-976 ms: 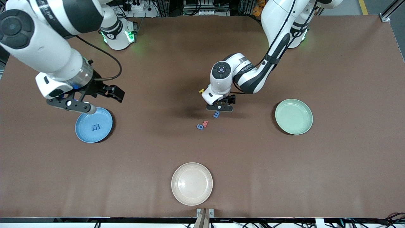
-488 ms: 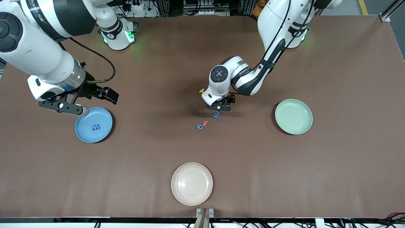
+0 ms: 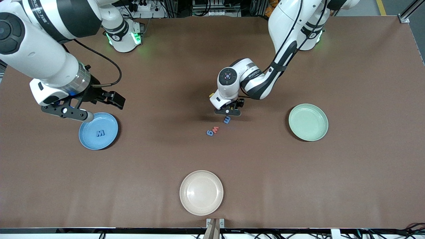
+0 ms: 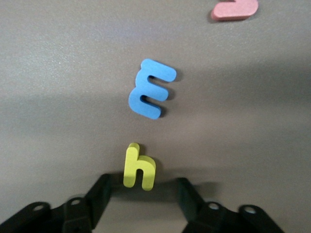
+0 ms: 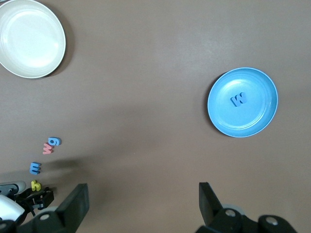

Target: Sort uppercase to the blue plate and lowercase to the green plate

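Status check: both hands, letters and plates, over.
Left hand down around yellow h, closing. Right hand open above blue plate, blue M in it. Green plate bare. Nothing blocking.

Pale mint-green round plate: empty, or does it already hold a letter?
Empty. The pale mint-green round plate shows only bare surface in the front view, while the sky-blue round plate holds one blue foam letter M.

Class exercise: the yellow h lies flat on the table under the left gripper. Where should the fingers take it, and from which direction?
Come straight down and pinch the yellow h across its thin outer edges, stem to arch. It lies flat, so only the edges offer grip. The left gripper already straddles it.
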### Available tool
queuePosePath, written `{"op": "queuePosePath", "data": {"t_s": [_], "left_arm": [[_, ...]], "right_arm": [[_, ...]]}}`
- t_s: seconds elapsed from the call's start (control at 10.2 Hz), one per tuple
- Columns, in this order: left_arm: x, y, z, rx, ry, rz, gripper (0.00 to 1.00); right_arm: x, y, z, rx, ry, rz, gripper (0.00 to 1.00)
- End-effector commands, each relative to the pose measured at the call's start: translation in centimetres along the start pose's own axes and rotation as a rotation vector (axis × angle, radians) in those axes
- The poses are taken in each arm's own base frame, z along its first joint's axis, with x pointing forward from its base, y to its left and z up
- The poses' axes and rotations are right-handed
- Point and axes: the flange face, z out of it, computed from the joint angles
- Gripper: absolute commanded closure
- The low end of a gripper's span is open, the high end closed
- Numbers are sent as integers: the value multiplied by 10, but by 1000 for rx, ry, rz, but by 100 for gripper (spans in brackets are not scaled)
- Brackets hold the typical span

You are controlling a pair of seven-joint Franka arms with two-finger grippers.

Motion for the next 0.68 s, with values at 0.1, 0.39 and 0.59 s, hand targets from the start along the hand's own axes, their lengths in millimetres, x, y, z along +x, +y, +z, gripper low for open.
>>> {"op": "queuePosePath", "data": {"t_s": [0.1,0.39,0.59], "left_arm": [[-1,0,2,16,12,-12,100],[6,-1,-5,7,23,-22,100],[19,-8,-22,-10,47,-48,100]], "right_arm": [[-4,-2,-1,8,1,-15,0],[-6,-6,0,7,-1,-21,0],[-11,-18,2,7,5,-37,0]]}}
